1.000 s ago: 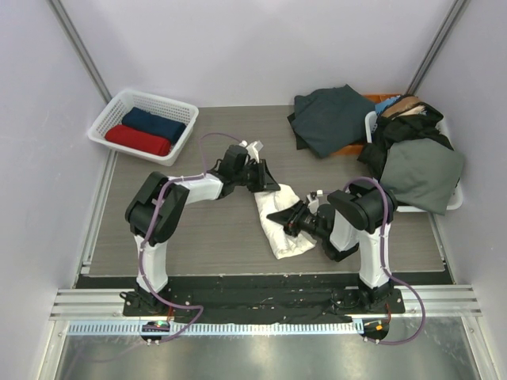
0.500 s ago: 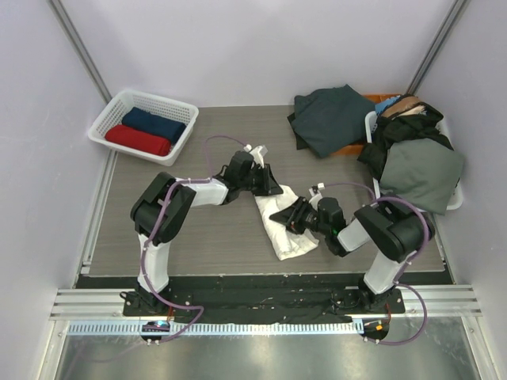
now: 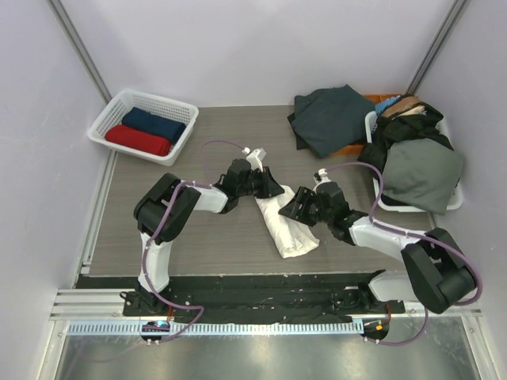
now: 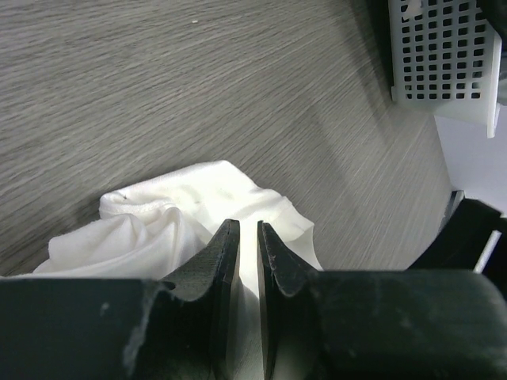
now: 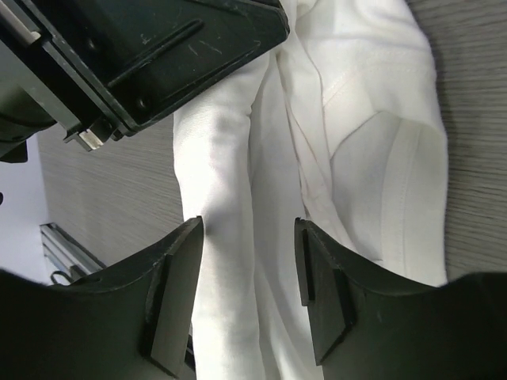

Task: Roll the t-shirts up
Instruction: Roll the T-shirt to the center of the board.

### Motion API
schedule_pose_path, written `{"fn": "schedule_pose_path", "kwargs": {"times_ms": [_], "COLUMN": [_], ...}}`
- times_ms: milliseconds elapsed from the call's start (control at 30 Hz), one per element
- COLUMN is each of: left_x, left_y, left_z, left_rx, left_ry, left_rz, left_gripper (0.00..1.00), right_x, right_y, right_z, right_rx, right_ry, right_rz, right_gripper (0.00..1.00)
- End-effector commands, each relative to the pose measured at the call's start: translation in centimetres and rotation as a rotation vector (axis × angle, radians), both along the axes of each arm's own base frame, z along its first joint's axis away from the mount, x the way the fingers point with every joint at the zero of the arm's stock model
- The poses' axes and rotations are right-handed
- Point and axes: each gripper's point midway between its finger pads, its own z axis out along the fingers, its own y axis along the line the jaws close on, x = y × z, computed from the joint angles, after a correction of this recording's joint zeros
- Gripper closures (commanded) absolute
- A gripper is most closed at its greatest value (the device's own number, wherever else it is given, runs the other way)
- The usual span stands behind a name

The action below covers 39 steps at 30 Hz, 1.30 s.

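The cream-white t-shirt (image 3: 287, 228) lies bunched in a long loose roll on the table's middle, with no print showing. My left gripper (image 3: 274, 190) is at its far end. In the left wrist view its jaws (image 4: 248, 229) stand almost closed, pinching white fabric (image 4: 150, 218). My right gripper (image 3: 292, 209) is over the roll's upper part, close to the left one. In the right wrist view it (image 5: 247, 226) is open, its fingers either side of a fold of the shirt (image 5: 356, 103), with the left gripper's body (image 5: 158, 55) just beyond. A red t-shirt (image 3: 137, 140) and a navy t-shirt (image 3: 154, 123) lie rolled.
The white lattice basket (image 3: 179, 106) at the back left holds the red and navy rolls. A heap of dark clothes (image 3: 329, 119) lies at the back right, and more fill a white bin (image 3: 454, 199). The bin's corner (image 4: 444, 55) shows in the left wrist view.
My right arm has swung out to the right and stretched low, moving its gripper up the roll toward the left gripper. My left gripper has barely moved, still on the shirt's far end.
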Motion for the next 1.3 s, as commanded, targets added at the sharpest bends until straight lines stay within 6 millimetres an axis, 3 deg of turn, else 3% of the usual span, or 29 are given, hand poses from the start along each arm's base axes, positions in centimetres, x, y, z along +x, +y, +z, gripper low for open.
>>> {"fn": "schedule_pose_path", "kwargs": {"times_ms": [0, 100, 167, 267, 300, 433, 467, 533, 567, 733, 1100, 1267], "left_x": [-1.4, -1.6, -1.6, -1.7, -1.7, -1.7, -1.6, -1.7, -1.7, -1.8, -1.6, -1.7], "left_y": [0.5, 0.4, 0.3, 0.2, 0.2, 0.2, 0.2, 0.2, 0.1, 0.2, -0.1, -0.5], "left_z": [-3.6, -3.5, -3.4, -3.4, -3.4, -3.5, -3.4, -3.4, -3.5, -3.5, -4.6, -4.3], "left_rx": [0.065, 0.058, 0.056, 0.054, 0.054, 0.055, 0.054, 0.053, 0.054, 0.058, 0.054, 0.021], "left_ry": [0.041, 0.034, 0.032, 0.031, 0.031, 0.030, 0.029, 0.029, 0.031, 0.027, 0.023, 0.023], "left_rz": [-0.001, -0.007, -0.009, -0.012, -0.012, -0.013, -0.013, -0.014, -0.017, -0.022, -0.038, -0.059], "left_gripper": [0.81, 0.81, 0.81, 0.81, 0.81, 0.81, 0.81, 0.81, 0.81, 0.81, 0.81, 0.81], "right_x": [-0.5, -1.2, -1.8, -2.4, -2.9, -4.5, -5.2, -5.5, -6.3, -7.6, -9.9, -9.8], "right_y": [-1.6, -1.7, -0.8, 0.3, 0.8, 2.7, 2.8, 3.5, 3.2, 3.5, 0.3, -0.6], "right_z": [1.4, 2.8, 4.4, 6.0, 6.5, 6.7, 5.3, 5.4, 3.9, 1.8, -6.7, -7.3], "right_rx": [-0.145, -0.166, -0.124, -0.078, -0.053, 0.060, 0.077, 0.147, 0.153, 0.238, 0.107, 0.028], "right_ry": [-0.029, -0.040, -0.065, -0.084, -0.084, -0.022, 0.029, 0.035, 0.078, 0.144, 0.319, 0.333], "right_rz": [0.035, 0.079, 0.136, 0.196, 0.226, 0.330, 0.341, 0.343, 0.339, 0.334, 0.244, 0.233], "right_gripper": [0.42, 0.46, 0.54, 0.69, 0.80, 0.99, 0.99, 0.99, 0.99, 0.99, 0.99, 0.99]}}
